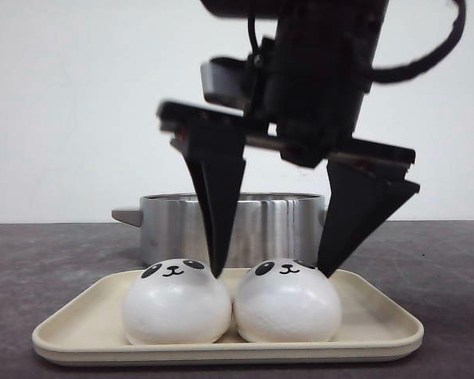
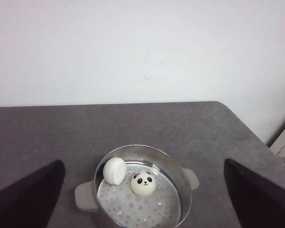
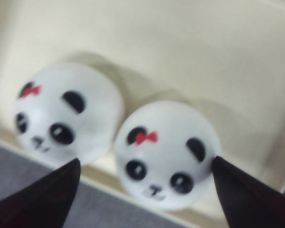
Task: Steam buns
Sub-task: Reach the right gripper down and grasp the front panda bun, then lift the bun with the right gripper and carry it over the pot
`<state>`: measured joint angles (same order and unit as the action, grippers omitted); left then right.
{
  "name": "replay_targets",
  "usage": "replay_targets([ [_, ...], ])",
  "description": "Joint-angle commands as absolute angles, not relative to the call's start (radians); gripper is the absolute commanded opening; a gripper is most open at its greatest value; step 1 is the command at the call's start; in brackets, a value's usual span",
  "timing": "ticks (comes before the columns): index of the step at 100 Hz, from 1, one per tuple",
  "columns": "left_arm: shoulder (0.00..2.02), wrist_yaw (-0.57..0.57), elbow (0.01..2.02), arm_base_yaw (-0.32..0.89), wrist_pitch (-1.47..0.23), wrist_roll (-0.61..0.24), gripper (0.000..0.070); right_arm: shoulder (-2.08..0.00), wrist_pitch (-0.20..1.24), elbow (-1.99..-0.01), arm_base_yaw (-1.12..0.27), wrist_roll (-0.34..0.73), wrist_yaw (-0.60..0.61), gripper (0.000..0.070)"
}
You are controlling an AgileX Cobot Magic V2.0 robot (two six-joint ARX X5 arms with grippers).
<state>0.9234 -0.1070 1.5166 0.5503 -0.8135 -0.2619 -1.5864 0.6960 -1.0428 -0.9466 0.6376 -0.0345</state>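
Two panda-faced buns lie side by side on a cream tray [image 1: 379, 332]: a left bun [image 1: 176, 304] and a right bun [image 1: 287, 304]. My right gripper [image 1: 268, 273] is open, its black fingertips at the top of the right bun on either side of it. In the right wrist view that bun [image 3: 166, 152] lies between the fingertips of the gripper [image 3: 146, 160], with the other bun [image 3: 69, 114] beside it. My left gripper [image 2: 144, 162] hangs open high above the steel pot [image 2: 183, 180]. Inside the pot one bun [image 2: 143, 183] lies face up and another bun [image 2: 114, 170] lies on its side.
The steel pot [image 1: 276, 225] with side handles stands on the dark grey table right behind the tray. The table's edge [image 2: 249, 133] runs close to the pot on one side, with a white wall behind.
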Motion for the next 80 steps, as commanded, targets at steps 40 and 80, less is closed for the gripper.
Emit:
replay_targets([
  [40, 0.931, -0.112, 1.534, 0.563, -0.823, -0.251, 0.07, -1.67, 0.688, -1.053, -0.941, 0.656, -0.044, 0.0395],
  [80, 0.931, -0.112, 1.534, 0.563, -0.823, -0.25, 0.07, -1.618, 0.693, -1.085, -0.941, 0.628, -0.032, 0.0018],
])
